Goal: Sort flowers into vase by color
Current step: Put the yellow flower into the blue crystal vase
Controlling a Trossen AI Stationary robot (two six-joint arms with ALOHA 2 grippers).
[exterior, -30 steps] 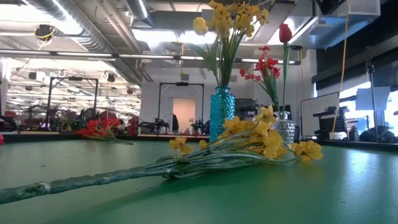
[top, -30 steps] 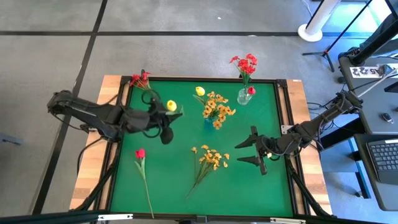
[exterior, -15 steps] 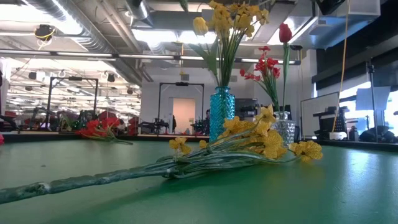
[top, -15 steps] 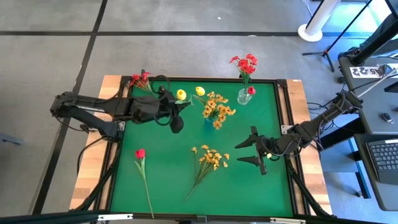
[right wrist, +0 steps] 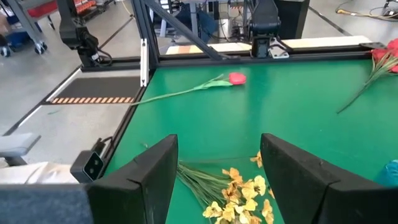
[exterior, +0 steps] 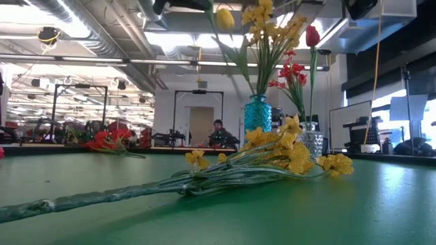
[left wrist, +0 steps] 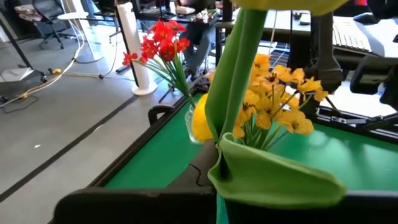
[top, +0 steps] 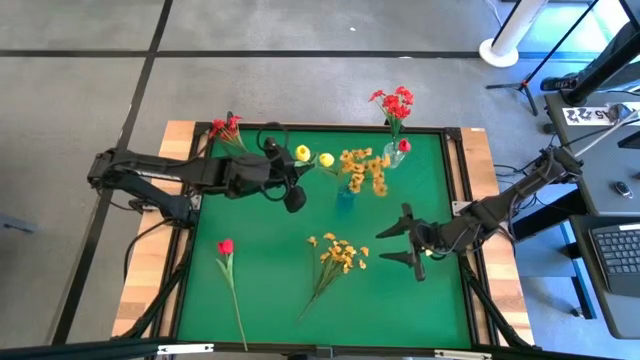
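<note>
A: Which step? 
B: The left gripper, fingers clamped on a yellow tulip, carries it beside the blue vase. 
A: Next? 
B: Probably thread its stem in. The right gripper waits, fingers apart, above the table.

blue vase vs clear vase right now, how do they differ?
The blue vase holds yellow flowers; the clear vase holds red ones. The blue vase is tinted teal glass; the clear vase is colourless. In the low view both vases stand upright. Both stand near the table's far edge, close together.
</note>
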